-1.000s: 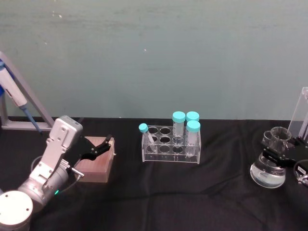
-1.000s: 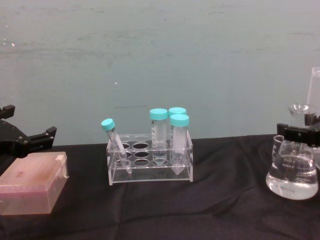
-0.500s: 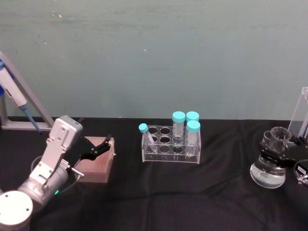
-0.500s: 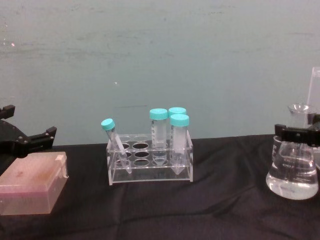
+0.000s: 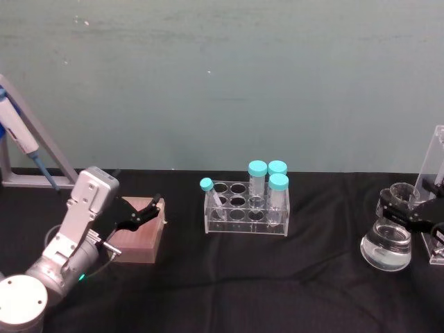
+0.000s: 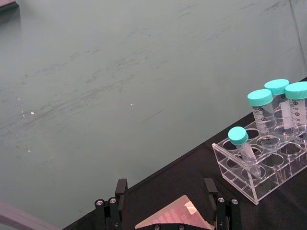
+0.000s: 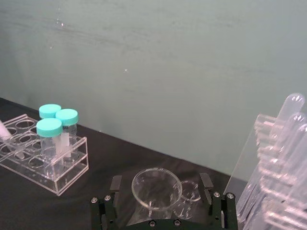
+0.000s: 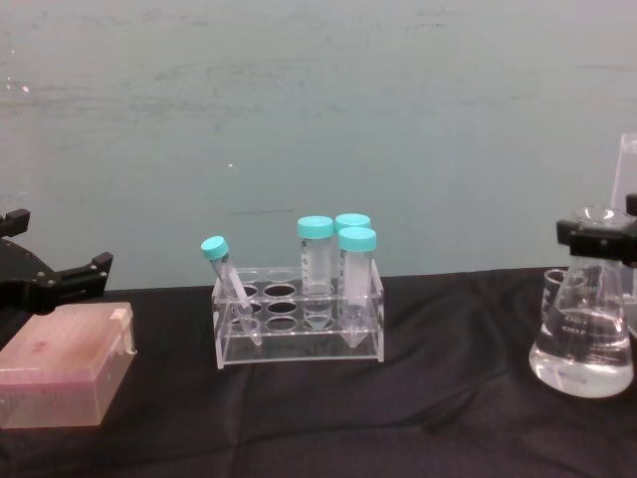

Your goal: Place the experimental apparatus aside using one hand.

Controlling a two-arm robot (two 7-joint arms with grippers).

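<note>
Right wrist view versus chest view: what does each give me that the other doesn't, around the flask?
Right wrist alone: the flask mouth from above, sitting between the open right gripper fingers, a small beaker just behind it, and the acrylic stand's pipettes.

Chest alone: the flask body side-on, resting on the black cloth, plus the pink box and left gripper above it.

Both: the tube rack with teal-capped tubes.
</note>
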